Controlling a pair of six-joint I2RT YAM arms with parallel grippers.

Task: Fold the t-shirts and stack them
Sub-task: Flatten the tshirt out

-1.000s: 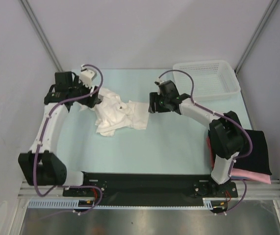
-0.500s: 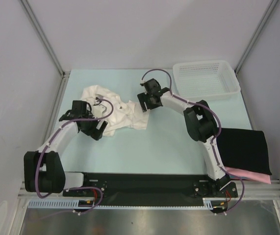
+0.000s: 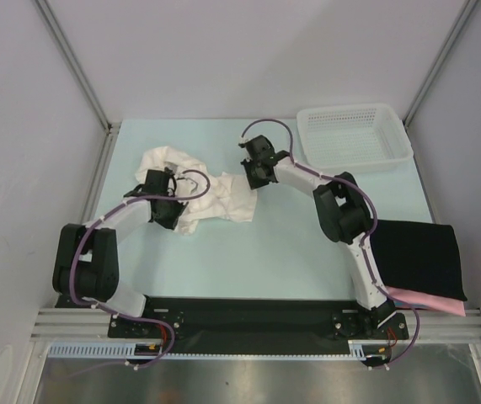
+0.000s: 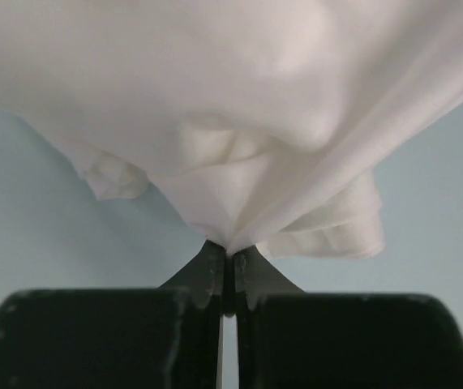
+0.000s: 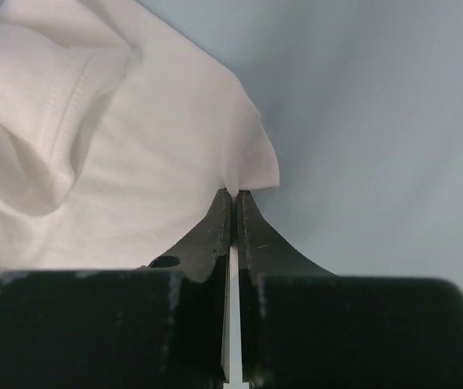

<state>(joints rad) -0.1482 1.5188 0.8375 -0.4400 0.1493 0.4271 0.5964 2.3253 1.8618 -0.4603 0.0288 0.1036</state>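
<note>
Black t-shirt (image 3: pixel 417 257), folded flat, lies at the near right corner of the bench (image 3: pixel 265 252), on top of a pink t-shirt (image 3: pixel 432 301) whose edge peeks out beneath it. Farther in, left of centre, the white t-shirt (image 3: pixel 215 198) lies crumpled on the bench. The left gripper (image 4: pixel 229 251) is clamped on a bunched fold at its near left side, and the right gripper (image 5: pixel 233 194) is pinched on its far right corner. Beyond, at the far right, stands a white mesh basket (image 3: pixel 350 108).

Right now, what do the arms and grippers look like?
White links, black joint housings on left arm and right arm, a purple cable looping along each. Black left gripper and right gripper: two fingers tapering to thin tips from blocky bases. No markings visible.
</note>
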